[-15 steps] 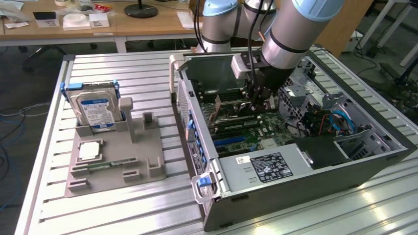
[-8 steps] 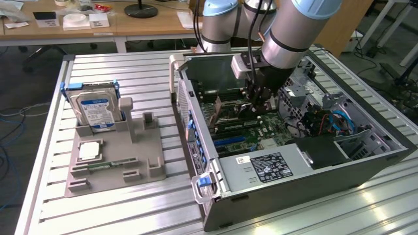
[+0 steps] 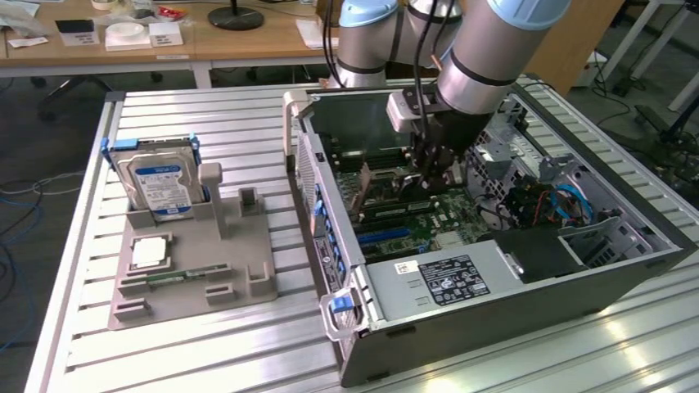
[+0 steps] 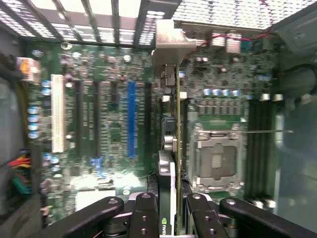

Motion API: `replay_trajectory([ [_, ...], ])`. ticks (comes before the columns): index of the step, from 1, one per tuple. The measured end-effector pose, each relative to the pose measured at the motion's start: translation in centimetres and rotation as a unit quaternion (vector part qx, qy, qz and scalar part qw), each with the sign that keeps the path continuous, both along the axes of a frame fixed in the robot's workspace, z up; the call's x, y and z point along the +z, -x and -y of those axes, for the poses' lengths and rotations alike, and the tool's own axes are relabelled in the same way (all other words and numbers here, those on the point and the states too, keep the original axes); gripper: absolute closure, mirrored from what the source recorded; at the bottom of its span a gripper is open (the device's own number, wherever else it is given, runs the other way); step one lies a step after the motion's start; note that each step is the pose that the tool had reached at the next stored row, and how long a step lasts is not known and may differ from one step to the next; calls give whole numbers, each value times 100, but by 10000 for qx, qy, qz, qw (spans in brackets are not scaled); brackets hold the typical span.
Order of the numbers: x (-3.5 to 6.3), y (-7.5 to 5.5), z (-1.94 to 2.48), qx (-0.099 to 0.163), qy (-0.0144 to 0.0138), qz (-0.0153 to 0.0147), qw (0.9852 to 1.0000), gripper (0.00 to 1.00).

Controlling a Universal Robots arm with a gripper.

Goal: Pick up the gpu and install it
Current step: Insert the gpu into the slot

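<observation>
The gpu (image 4: 177, 124) appears edge-on in the wrist view as a thin card with its pale metal bracket (image 4: 171, 37) at the far end. My gripper (image 4: 171, 218) is shut on it, one black finger (image 4: 144, 213) on each side. The card hangs upright just over the green motherboard (image 4: 99, 148), between the blue slot (image 4: 131, 119) and the CPU socket (image 4: 218, 158). In the exterior view my gripper (image 3: 435, 176) reaches down into the open computer case (image 3: 492, 286), above the motherboard (image 3: 410, 221).
On the exterior view's left, a grey fixture (image 3: 196, 278) holds an upright blue-labelled hard drive (image 3: 164, 184), a processor chip (image 3: 150, 252) and a memory stick (image 3: 180, 277). The case walls, the power supply (image 3: 453, 278) and cables (image 3: 557, 205) surround the gripper.
</observation>
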State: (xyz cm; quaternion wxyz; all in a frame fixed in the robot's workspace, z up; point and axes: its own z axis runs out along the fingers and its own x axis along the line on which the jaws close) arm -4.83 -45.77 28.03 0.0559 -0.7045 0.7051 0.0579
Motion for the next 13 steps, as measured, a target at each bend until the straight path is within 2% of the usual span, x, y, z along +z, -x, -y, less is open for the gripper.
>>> replay_trajectory([
  [1,2,-1,0,1,89,-2,10000,73],
  [2,2,0,0,0,163,-2,9999,73],
  [3,2,-1,0,1,183,-2,9998,73],
  [5,2,-1,1,2,184,-2,9998,73],
  [6,3,-1,0,1,199,-2,9998,73],
  [7,3,0,-1,0,253,-3,9997,73],
  [9,3,0,-1,1,408,-3,9992,73],
  [10,3,-1,-3,1,451,-3,9990,73],
  [13,2,-1,-4,1,515,-3,9987,73],
])
